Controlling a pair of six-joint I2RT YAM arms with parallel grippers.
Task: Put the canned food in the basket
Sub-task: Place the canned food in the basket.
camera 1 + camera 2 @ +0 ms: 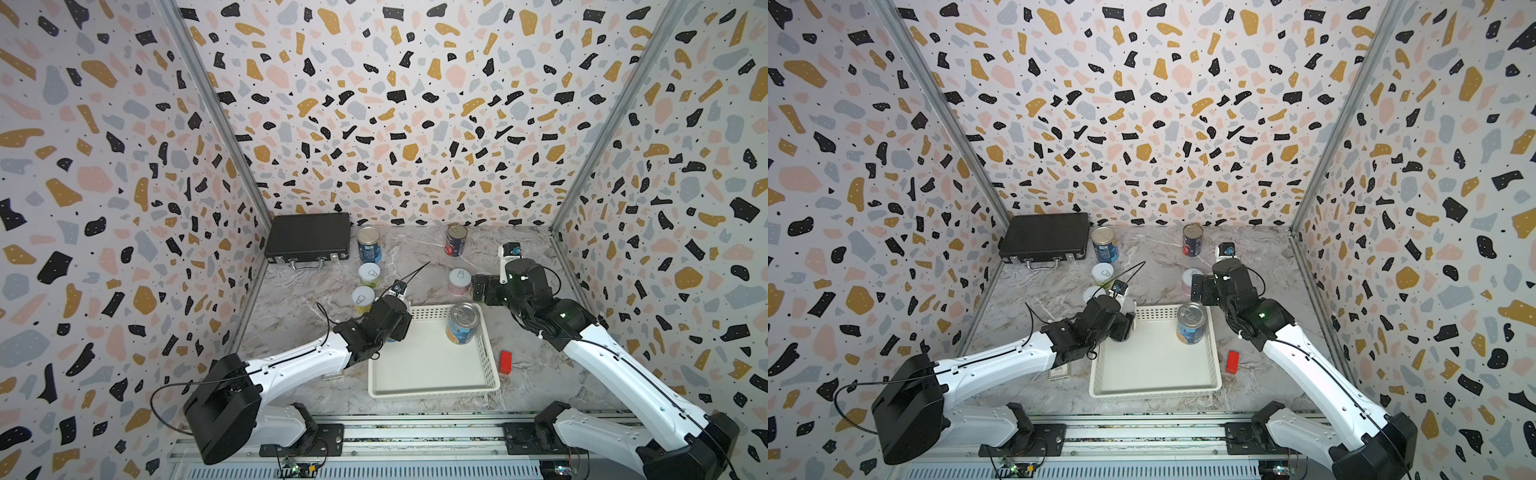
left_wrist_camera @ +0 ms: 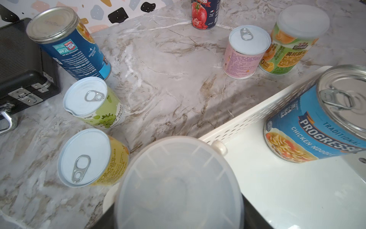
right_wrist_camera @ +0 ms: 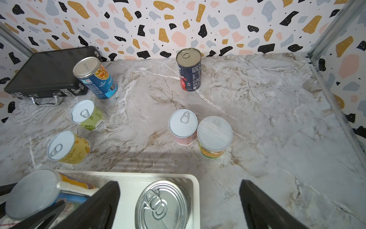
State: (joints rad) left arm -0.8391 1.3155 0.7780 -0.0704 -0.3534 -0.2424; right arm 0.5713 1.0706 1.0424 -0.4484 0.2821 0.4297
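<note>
Bright, even light overhead, soft shadows on the grey marble tabletop [image 3: 257, 111]. Glare whitens the white perforated plastic basket [image 2: 297, 188]. Close up, the translucent plastic can lid [image 2: 178, 184] blurs; wrist views bend at the edges.

Black briefcase [image 1: 307, 237], small red block [image 1: 505, 362], marble tabletop [image 1: 419, 266].

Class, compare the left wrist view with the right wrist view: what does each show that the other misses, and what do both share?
Only the left wrist view shows the front label of the soup can standing in the basket.

Only the right wrist view shows the right gripper with open jaws, and the left gripper's fingers shut on the clear-lidded can.

Both show the black briefcase, the tomato can and the pink can.
</note>
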